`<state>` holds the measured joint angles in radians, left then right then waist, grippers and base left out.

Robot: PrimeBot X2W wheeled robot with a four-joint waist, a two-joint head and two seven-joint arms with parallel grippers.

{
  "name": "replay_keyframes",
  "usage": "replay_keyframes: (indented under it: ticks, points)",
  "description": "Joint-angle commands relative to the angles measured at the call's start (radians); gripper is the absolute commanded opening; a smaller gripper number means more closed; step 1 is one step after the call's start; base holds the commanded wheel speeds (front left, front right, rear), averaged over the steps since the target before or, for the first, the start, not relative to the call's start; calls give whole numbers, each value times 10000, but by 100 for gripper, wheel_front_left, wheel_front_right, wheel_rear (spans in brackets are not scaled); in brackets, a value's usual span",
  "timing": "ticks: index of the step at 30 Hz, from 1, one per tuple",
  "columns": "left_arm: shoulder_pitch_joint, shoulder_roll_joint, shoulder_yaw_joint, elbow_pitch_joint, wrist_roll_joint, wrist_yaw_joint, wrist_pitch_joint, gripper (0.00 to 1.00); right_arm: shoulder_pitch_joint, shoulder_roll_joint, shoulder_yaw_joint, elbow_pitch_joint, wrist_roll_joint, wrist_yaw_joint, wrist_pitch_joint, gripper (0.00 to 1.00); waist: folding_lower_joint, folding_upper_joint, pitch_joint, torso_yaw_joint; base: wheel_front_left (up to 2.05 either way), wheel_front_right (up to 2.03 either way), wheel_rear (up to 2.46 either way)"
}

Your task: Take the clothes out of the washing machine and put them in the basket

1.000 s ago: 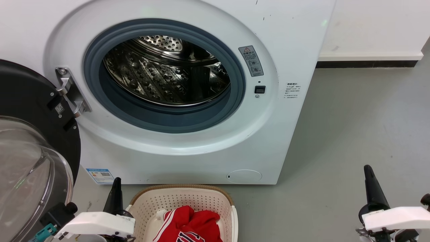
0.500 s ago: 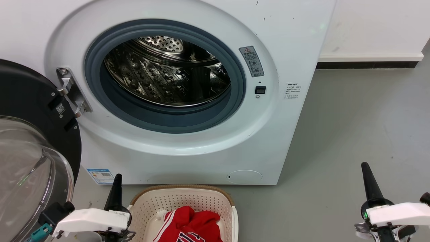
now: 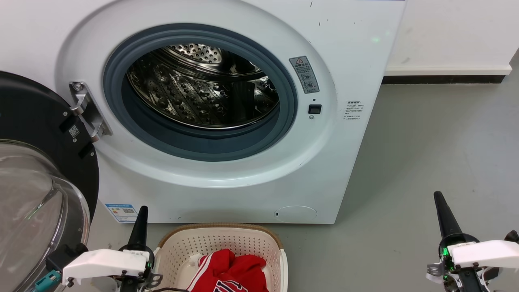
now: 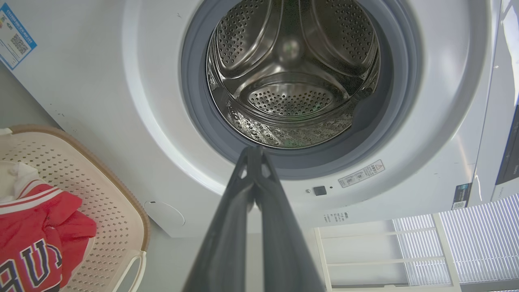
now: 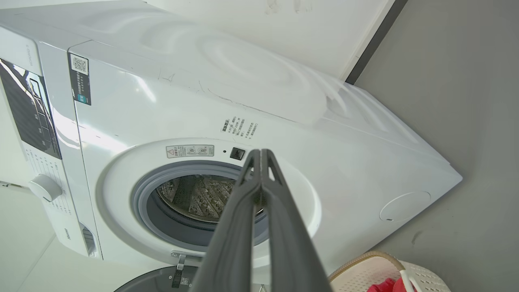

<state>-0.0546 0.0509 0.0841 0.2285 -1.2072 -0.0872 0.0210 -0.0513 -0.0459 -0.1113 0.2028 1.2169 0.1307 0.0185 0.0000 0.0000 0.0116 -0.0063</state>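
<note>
**A:** How far along is this?

**B:** Nearly finished, I'd judge. The bright red jersey with striped trim and black block letters lies bunched in the low cream perforated plastic basket. The basket stands on the grey floor, just before the bottom front edge of the large white front-loading washing machine.

**A:** Anything left inside?

**B:** The perforated steel drum shows bare metal, though the strip just behind the grey rim is hidden, so I can't swear to it. The black-framed glass door hangs open.

**A:** And the grippers?

**B:** The left gripper is just beside the basket's left rim, its fingers pressed together on nothing. The right gripper is well off to the right over the floor, also closed and empty. Probably only a check of the drum remains
</note>
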Motion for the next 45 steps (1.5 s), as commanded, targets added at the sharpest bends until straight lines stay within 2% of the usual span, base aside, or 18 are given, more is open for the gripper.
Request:
replay_keyframes:
  ticks: [1,45]
  points:
    - [-244,0,61,-32,-330,-70,77,0,-222,-51,-12,1,343,2,91,0,0,0,-4,3,0,0,0]
    - [-598,-13,331,184,-4104,-468,975,0,-641,-66,-23,443,4023,0,988,0,0,0,-85,63,0,0,0]
